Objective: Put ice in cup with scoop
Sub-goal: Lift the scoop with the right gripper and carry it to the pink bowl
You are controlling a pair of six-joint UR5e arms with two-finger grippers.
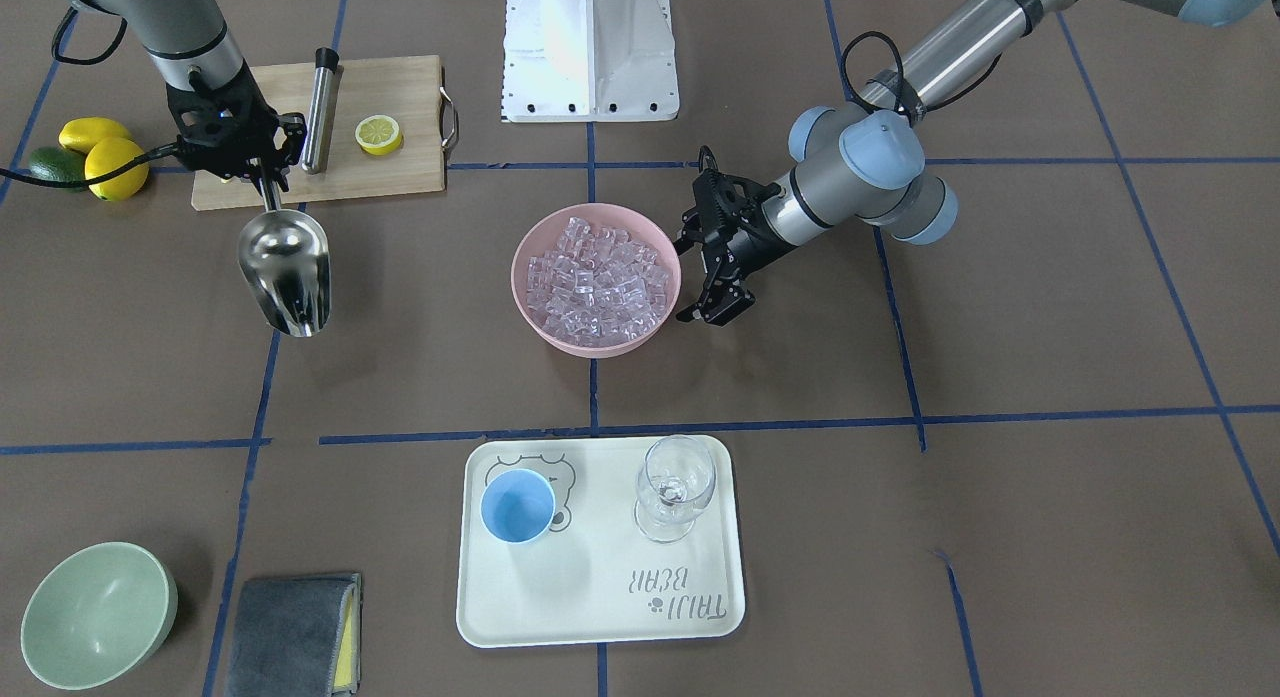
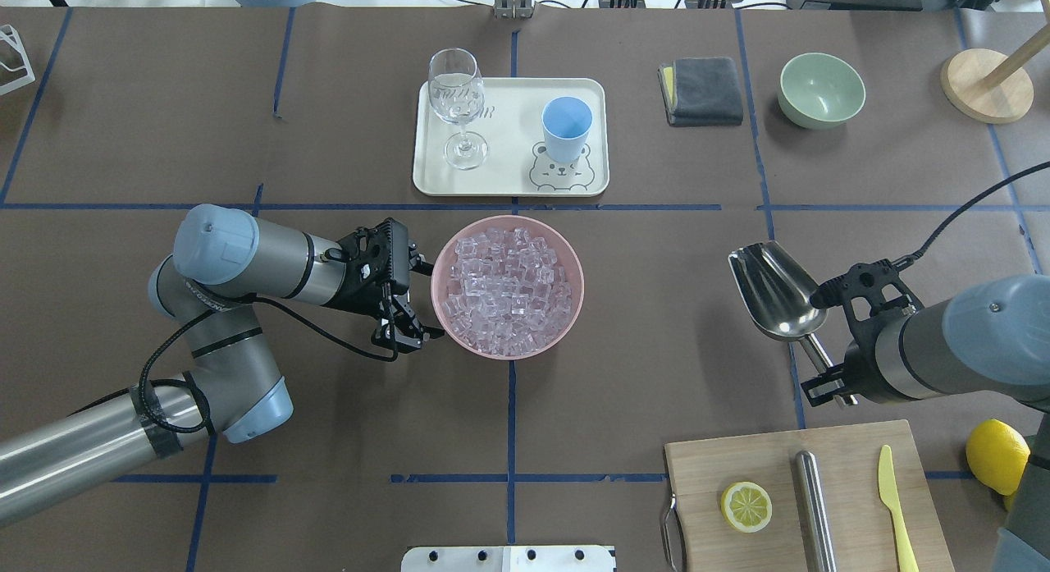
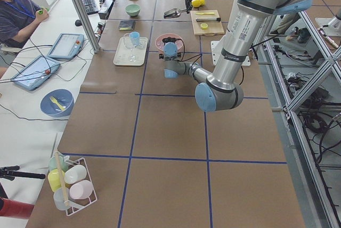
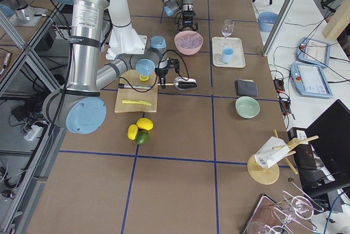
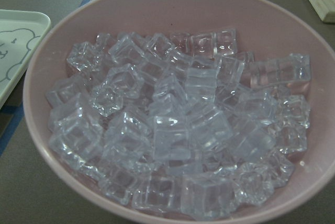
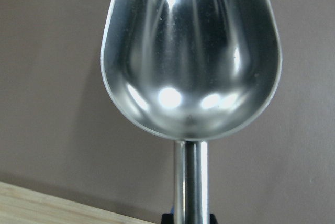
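Front view shows scoop (image 6: 191,56) empty, pinched by right pincer (image 1: 268,177); left pincer (image 2: 422,301) spread

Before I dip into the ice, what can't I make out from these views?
- Right gripper hold on the scoop handle: cut off by the bottom edge in the right wrist view, and covered by the gripper body overhead.
- Left gripper touching the bowl or not: no fingers show in the left wrist view, and overhead the gap is unclear.
- Ice depth: the top layer hides it.
- Cup in the side views: too small.
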